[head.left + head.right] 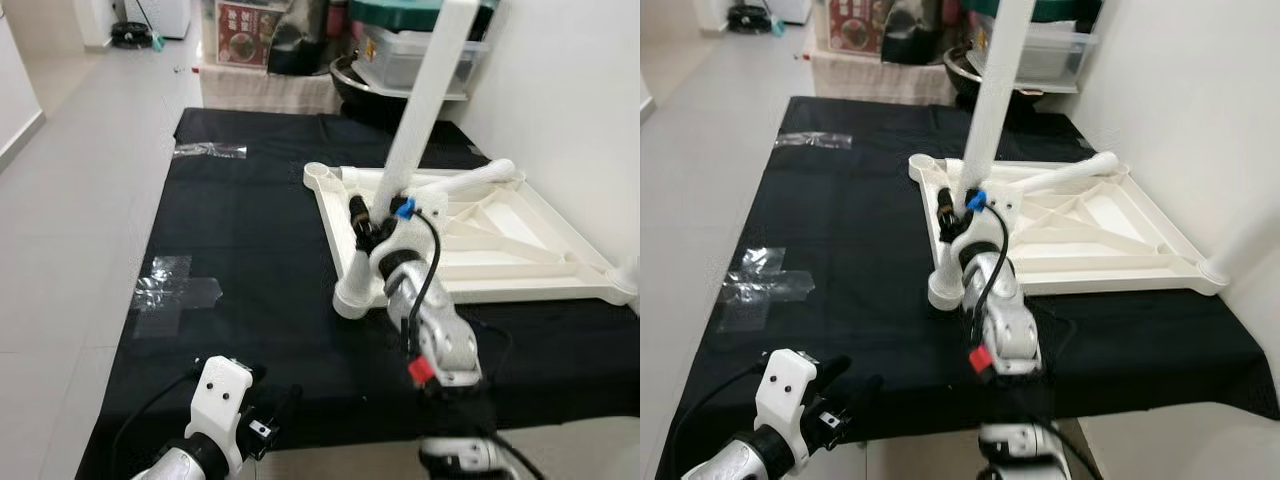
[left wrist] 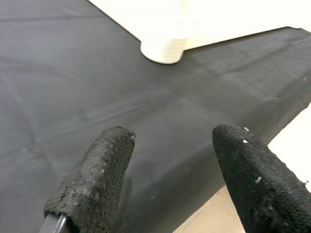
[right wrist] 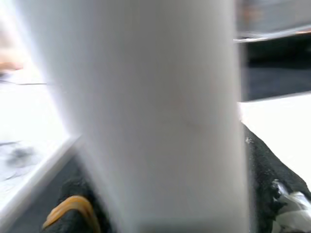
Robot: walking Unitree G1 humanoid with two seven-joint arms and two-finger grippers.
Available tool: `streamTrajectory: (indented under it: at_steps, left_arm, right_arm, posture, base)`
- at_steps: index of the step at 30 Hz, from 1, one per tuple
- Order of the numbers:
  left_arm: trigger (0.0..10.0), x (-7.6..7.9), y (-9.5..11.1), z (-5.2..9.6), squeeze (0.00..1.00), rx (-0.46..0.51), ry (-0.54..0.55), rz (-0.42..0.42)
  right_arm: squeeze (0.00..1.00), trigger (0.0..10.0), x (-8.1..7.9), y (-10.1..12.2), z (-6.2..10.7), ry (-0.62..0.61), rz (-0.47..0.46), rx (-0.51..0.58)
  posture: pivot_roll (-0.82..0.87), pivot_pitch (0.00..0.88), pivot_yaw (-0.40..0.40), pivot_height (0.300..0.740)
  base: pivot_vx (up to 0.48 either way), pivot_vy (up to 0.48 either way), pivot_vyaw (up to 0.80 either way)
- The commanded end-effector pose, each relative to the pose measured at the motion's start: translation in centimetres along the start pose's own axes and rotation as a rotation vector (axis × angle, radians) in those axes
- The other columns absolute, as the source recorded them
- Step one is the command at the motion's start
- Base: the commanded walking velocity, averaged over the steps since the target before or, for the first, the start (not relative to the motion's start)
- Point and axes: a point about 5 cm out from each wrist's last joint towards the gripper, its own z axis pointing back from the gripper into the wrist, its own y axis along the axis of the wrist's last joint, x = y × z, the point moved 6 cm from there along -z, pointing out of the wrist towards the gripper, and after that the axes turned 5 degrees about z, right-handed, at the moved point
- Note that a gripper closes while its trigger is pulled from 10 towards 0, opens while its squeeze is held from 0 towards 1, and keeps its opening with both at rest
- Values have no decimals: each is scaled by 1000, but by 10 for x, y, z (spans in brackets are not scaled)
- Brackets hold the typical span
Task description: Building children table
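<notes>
A white children's table top [image 1: 500, 245] lies upside down on a black cloth [image 1: 250, 260], ribs up. My right gripper [image 1: 375, 222] is shut on a long white table leg [image 1: 425, 100] that stands tilted over the top's near-left part. The same leg [image 3: 155, 111] runs between the black fingers [image 3: 272, 189] in the right wrist view. A second white leg [image 1: 465, 181] lies across the top's far side. Round corner sockets show at the near left [image 1: 358, 295] and far left [image 1: 322, 175]. My left gripper [image 2: 170, 165] is open over the cloth's near edge, holding nothing.
Clear tape patches [image 1: 175, 290] stick to the cloth's left side. A white wall [image 1: 570, 90] borders the right. Boxes, a dark pan [image 1: 365, 80] and a plastic bin [image 1: 420, 55] crowd the far end. Grey tile floor [image 1: 80, 200] lies to the left.
</notes>
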Motion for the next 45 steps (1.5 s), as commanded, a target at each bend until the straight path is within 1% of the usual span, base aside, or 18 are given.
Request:
streamTrajectory:
  at_steps: [1,3,6,8,9,12,17,18,19,22,23,27,30,31,36,38,41,45]
  left_arm:
    - [10000,1,-4,1,0,-16,-5,10]
    - [10000,1,-4,1,0,-16,-5,10]
    - [10000,2,-4,0,0,-15,-5,10]
    - [10000,2,-4,0,0,-15,-5,10]
    - [10000,2,-4,1,0,-13,-5,10]
    - [10000,2,-3,1,0,-12,-3,9]
    - [10000,2,-3,1,0,-13,-3,8]
    - [10000,2,-3,2,0,-14,-3,8]
    - [10000,3,-4,2,0,-14,-3,7]
    - [10000,3,-3,2,0,-14,-2,5]
    - [10000,3,-4,2,0,-15,-1,4]
    - [10000,3,-4,2,0,-15,-1,4]
    - [10000,3,-5,2,0,-18,-10,9]
    - [10000,3,-5,1,0,-19,-16,10]
    - [10000,3,-5,0,0,-20,-22,10]
    - [10000,2,-5,0,0,-20,-20,9]
    - [10000,1,-5,-1,0,-18,-17,6]
    - [10000,1,-5,0,0,-18,-14,3]
  right_arm:
    - [0,10000,-17,1,4,227,-68,-21]
    - [0,10000,-22,1,8,303,-85,-36]
    - [0,10000,-51,-6,40,702,-90,-139]
    - [0,10000,-51,-6,40,702,-90,-139]
    - [0,10000,-61,-10,57,860,-70,-181]
    - [0,10000,-71,-18,72,1045,-40,-251]
    - [0,10000,-75,-26,71,1138,25,-289]
    - [0,8196,-76,-28,67,1152,61,-289]
    - [0,0,-75,-29,57,1124,100,-281]
    - [0,0,-72,-30,40,1039,135,-266]
    - [0,0,-66,-27,28,924,135,-233]
    - [0,0,-63,-26,24,875,129,-222]
    - [0,0,-35,-26,12,535,134,-165]
    - [0,0,-20,-27,11,381,127,-152]
    - [0,0,3,-29,15,162,123,-135]
    - [0,0,38,-26,25,-168,176,-99]
    - [0,0,54,-19,38,-380,227,-63]
    - [0,0,55,-18,45,-512,231,-58]
  posture:
    - [125,78,-129,740]
    - [125,78,-129,740]
    - [128,78,-132,740]
    - [128,78,-132,740]
    - [130,79,-132,740]
    - [136,78,-135,740]
    - [139,77,-135,740]
    - [145,76,-136,740]
    - [147,74,-139,740]
    - [148,74,-142,740]
    - [144,65,-139,740]
    - [144,65,-139,740]
    - [126,59,-131,740]
    - [122,61,-127,740]
    - [119,61,-126,740]
    - [116,64,-125,740]
    - [120,68,-126,740]
    - [124,68,-125,740]
  base:
    - [0,0,0]
    - [0,0,0]
    - [0,0,0]
    - [0,0,0]
    - [0,0,0]
    - [0,0,0]
    - [0,0,0]
    - [0,0,0]
    - [0,0,0]
    - [0,0,0]
    - [0,0,0]
    - [0,0,0]
    - [0,0,0]
    - [0,0,0]
    - [0,0,0]
    - [0,0,0]
    - [0,0,0]
    - [0,0,0]
